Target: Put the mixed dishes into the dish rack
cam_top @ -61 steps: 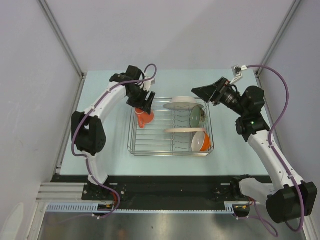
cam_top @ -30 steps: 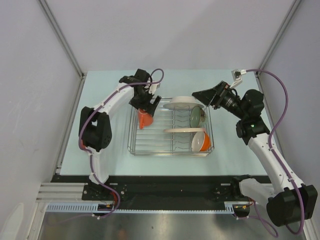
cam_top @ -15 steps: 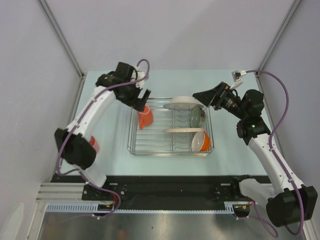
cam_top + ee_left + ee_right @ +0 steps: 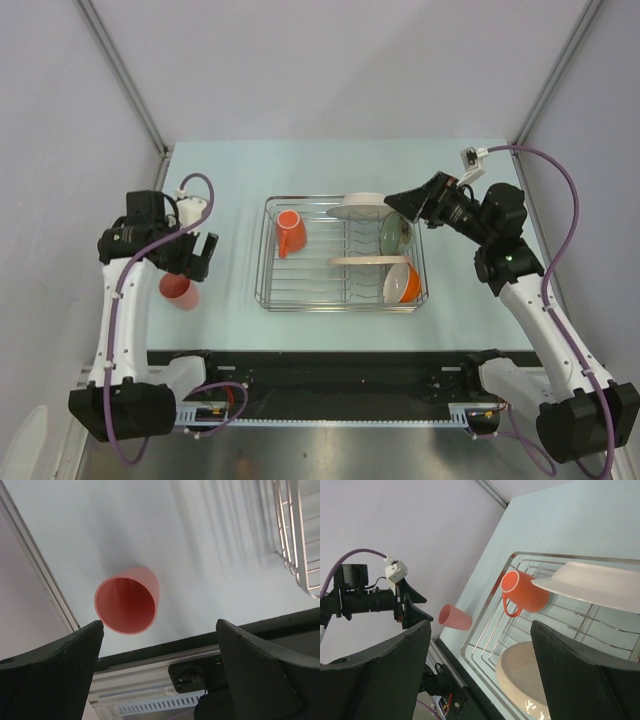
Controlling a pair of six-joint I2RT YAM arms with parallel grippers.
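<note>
The dish rack sits mid-table. In it are the orange mug upside down at the far left, the white grey-rimmed bowl, the green glass bowl, the cream plate and the orange-outside bowl. The salmon tumbler stands mouth up on the table left of the rack. My left gripper is open and empty just above and beyond the tumbler. My right gripper is open and empty above the rack's far right corner. The right wrist view shows the mug and the tumbler.
The rack's near left corner lies to the right of the tumbler. The table's black front rail and the left wall frame run close to the tumbler. The left arm's elbow hangs over the table's left edge.
My left gripper let go of the orange mug in the rack, opened, and swung left and nearer to hover over the tumbler. The right arm barely moved.
</note>
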